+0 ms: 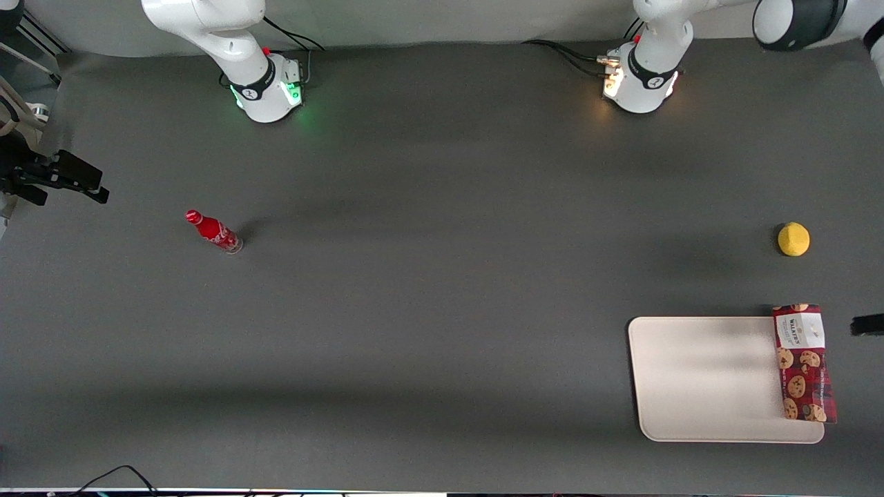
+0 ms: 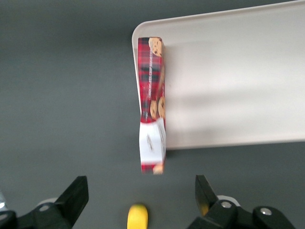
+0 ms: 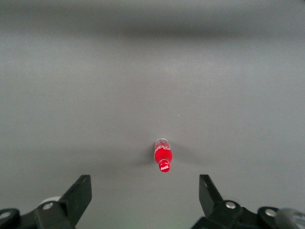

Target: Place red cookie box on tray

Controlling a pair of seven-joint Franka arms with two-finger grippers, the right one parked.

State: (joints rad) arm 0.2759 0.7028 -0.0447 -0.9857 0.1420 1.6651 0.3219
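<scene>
Hand: my hand [image 2: 141, 200] hangs in the air above the table, near the white-label end of the red cookie box [image 2: 151, 102]; its fingers [image 2: 74, 198] are spread wide and hold nothing.

Red cookie box: it lies along one short edge of the tray [image 2: 238, 76], the edge toward my working arm's end of the table. Most of it rests on or against the tray's rim; the labelled end sticks out past the tray's corner over the bare table [image 1: 414, 276].

Long axis: it runs parallel to that short edge, the label end farther from the front camera and the cookie-printed end nearer to it.

Why so: I judge the box has been laid at the margin, not the middle, so it is only loosely on the tray. My spread fingers suggest a release or a fresh approach.

Yellow object: a small round yellow object [image 1: 793, 239] sits on the table near the box's label end, apart from it.

Red bottle: a small red bottle [image 1: 213, 231] lies toward the parked arm's end of the table.
</scene>
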